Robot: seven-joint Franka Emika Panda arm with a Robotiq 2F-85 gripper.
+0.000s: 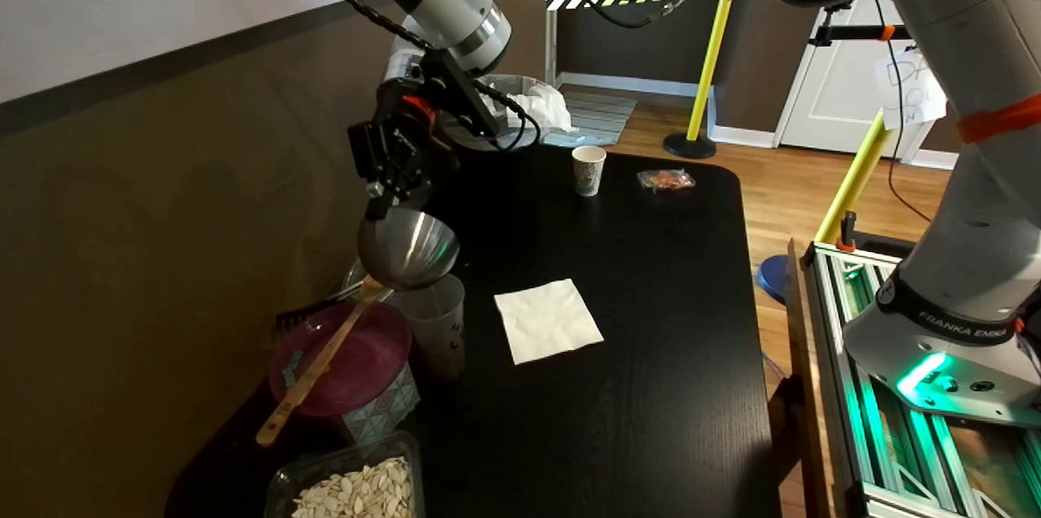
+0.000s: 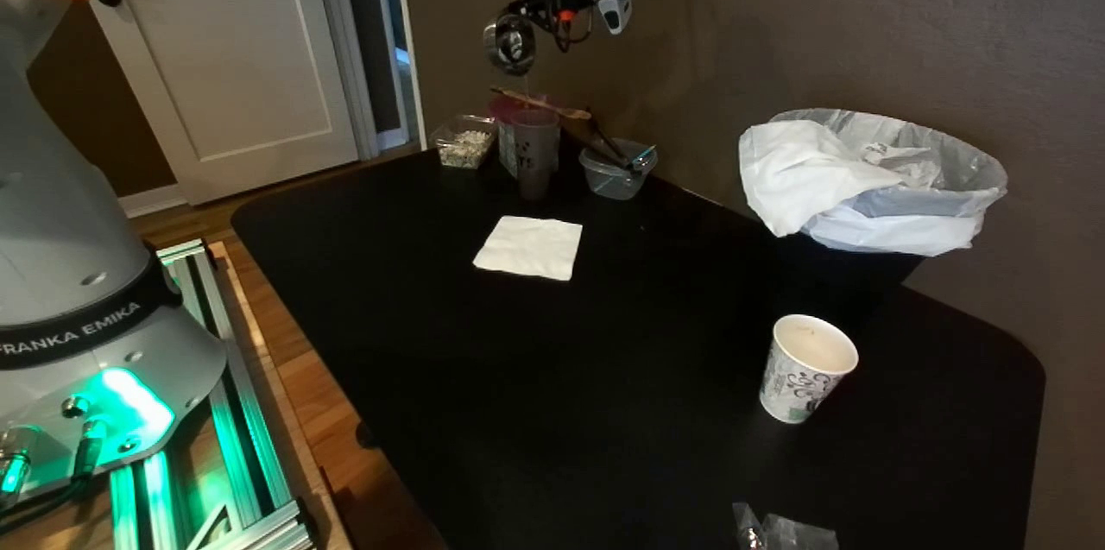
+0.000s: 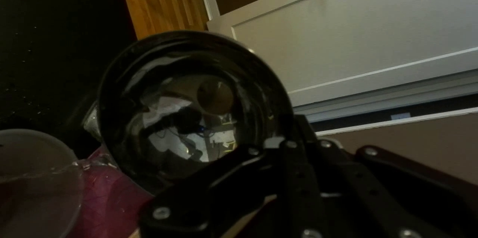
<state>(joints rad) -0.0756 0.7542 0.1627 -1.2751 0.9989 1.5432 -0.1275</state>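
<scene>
clearly, we have the gripper closed narrowly on the bowl, tipped above the tall cup, seemingly so a thin trickle can drop. we note round, mirror-smooth metal over translucent plastic. nearby, a slim wooden utensil spans a pink dish; farther out, a square napkin lies flat.

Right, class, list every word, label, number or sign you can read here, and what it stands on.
"FRANKA EMIKA": black band on the robot's base.
Paper cup: stylised lettering, not clearly legible.
Tall plastic cup: printed marks, unreadable.
White paper sheet: blurred marks, unreadable.
Claw: faint marks, too small to read.
</scene>
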